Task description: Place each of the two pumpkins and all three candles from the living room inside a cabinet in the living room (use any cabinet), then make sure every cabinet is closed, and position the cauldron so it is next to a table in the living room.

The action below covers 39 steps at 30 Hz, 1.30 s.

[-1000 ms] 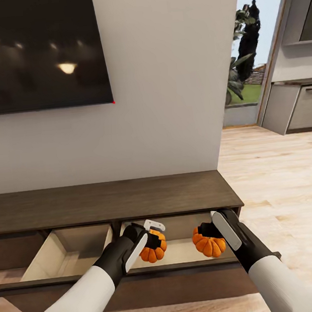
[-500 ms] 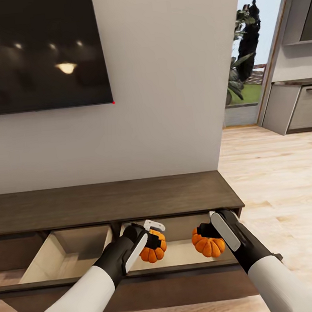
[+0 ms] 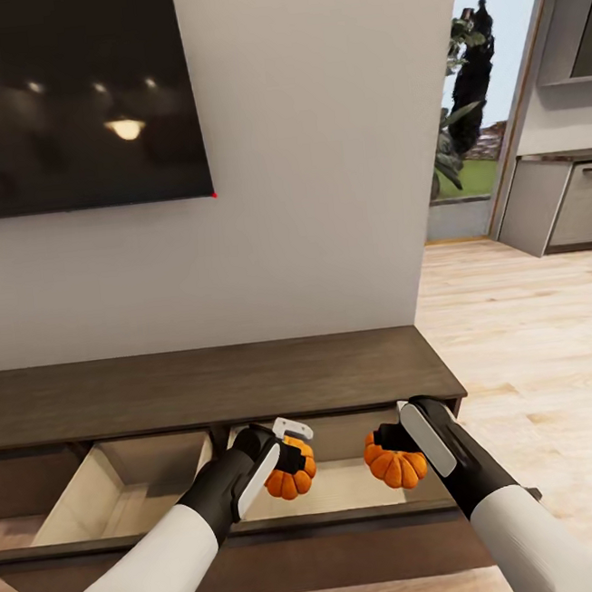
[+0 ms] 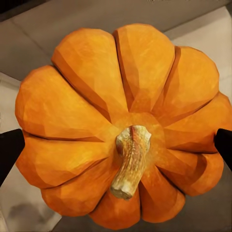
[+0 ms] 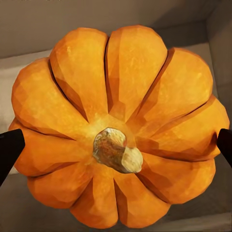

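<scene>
Because both pumpkins belong inside the cabinet (image 3: pixel 205 383), each pincer hangs over its open right-hand drawer (image 3: pixel 352 486). The left pincer (image 3: pixel 295 456) is clamped on one pumpkin (image 3: pixel 290 475) and the right pincer (image 3: pixel 390 439), at three o'clock from it, on the other pumpkin (image 3: pixel 397 463).

You get even, soft render light, bright at the sunlit doorway (image 3: pixel 481 103). The black wall-mounted screen (image 3: pixel 75 100) mirrors blurred ceiling lamps. The dark brown wooden cabinet (image 3: pixel 205 383) shades its pale open drawers (image 3: pixel 125 487). Both wrist views are sharp: each ribbed orange pumpkin (image 4: pixel 123 125) (image 5: pixel 118 128) is evenly lit, creases dark.
</scene>
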Motion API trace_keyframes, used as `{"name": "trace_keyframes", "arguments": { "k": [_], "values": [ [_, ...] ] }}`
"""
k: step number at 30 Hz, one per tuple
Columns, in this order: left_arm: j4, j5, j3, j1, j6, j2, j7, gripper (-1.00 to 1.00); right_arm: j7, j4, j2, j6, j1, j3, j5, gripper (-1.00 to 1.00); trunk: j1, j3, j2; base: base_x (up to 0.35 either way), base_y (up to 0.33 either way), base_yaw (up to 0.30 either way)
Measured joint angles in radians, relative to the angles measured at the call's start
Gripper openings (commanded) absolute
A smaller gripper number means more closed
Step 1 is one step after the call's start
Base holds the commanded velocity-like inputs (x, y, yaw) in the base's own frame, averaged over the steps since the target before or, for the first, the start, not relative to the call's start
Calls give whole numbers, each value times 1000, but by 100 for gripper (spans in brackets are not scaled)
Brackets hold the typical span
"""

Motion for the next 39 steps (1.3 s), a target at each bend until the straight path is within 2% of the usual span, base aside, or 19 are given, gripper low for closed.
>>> {"name": "trace_keyframes", "arguments": {
  "k": [23,39],
  "values": [
    [7,-1,0,0,14,-3,-3,-100,0,2,-1,-9,0,1,1,-100,0,0,0,5,0,0],
    [7,0,0,0,14,-3,-3,-100,0,2,-2,-19,0,2,1,-100,0,0,0,73,0,0]
  ]
}}
